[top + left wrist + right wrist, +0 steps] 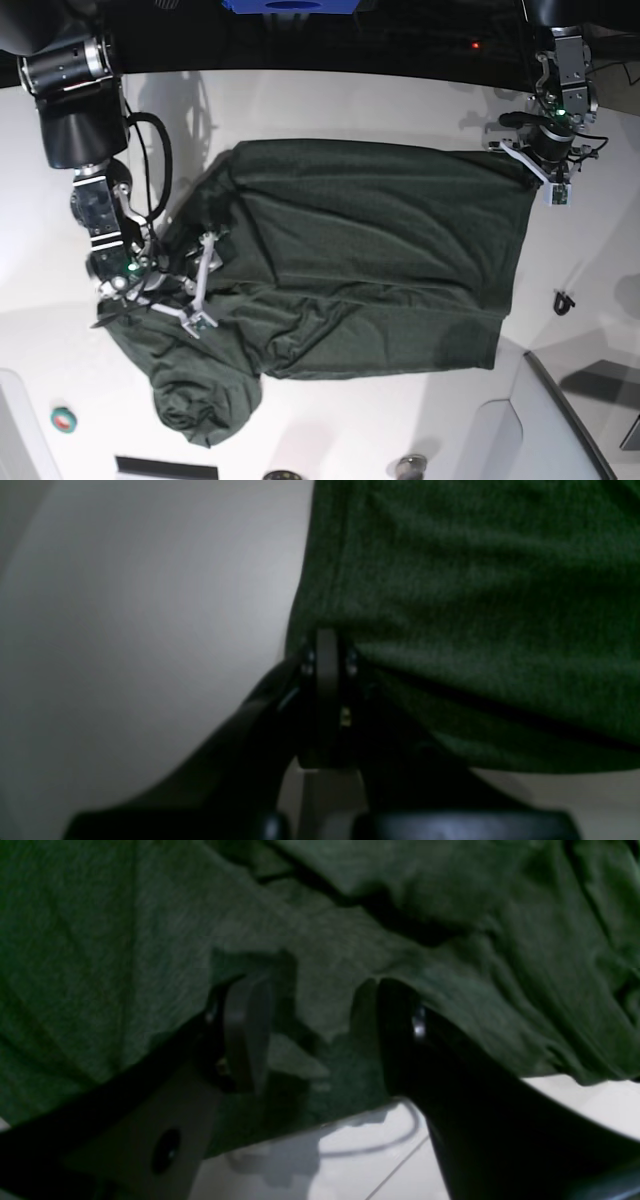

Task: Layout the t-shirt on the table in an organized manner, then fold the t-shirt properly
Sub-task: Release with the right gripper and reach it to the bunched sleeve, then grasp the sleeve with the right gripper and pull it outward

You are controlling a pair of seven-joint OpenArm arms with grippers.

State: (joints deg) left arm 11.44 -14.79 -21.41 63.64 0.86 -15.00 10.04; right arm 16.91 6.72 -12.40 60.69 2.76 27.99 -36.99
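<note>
The dark green t-shirt [370, 260] is lying across the middle of the white table [330, 110], mostly spread but bunching into wrinkles and a rumpled lump at the end near my right arm. I am pinching a corner of the hem with my left gripper [327, 645], its jaws clamped tight on the cloth at the shirt's far edge. My right gripper [310, 1025] is sitting over the crumpled end with its jaws parted, folds of fabric lying between and around them; I cannot tell whether any cloth is truly caught. I judge I am in the laying-out step, not folding yet. Next, I think, the right jaws need to close on an edge there, then draw that end outward against the left's hold to flatten it.
</note>
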